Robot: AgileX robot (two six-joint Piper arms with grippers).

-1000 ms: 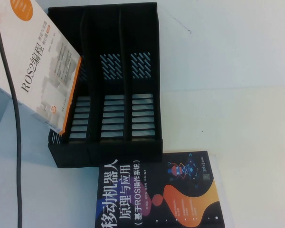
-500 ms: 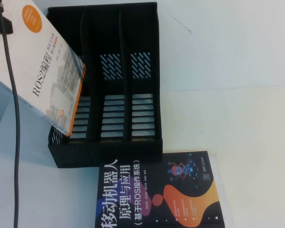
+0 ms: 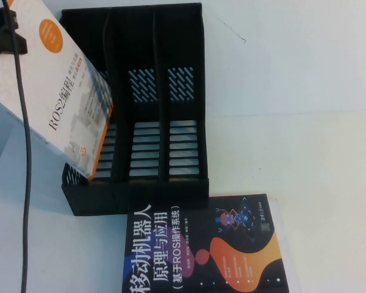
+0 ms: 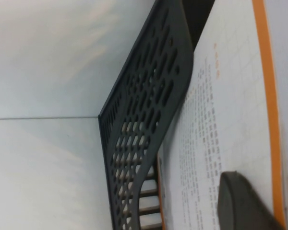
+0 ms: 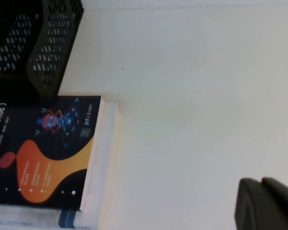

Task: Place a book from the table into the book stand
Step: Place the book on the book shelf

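Gripping the white book (image 3: pixel 61 97) with our left gripper (image 3: pixel 6 36), we hold it tilted over the book stand's (image 3: pixel 140 110) leftmost slot, while our right gripper (image 5: pixel 266 206) hangs over the bare table (image 5: pixel 192 96), and we cannot tell its fingers.

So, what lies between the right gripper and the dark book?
Only bare white table, in the right wrist view: the right gripper hangs clear of the dark book.
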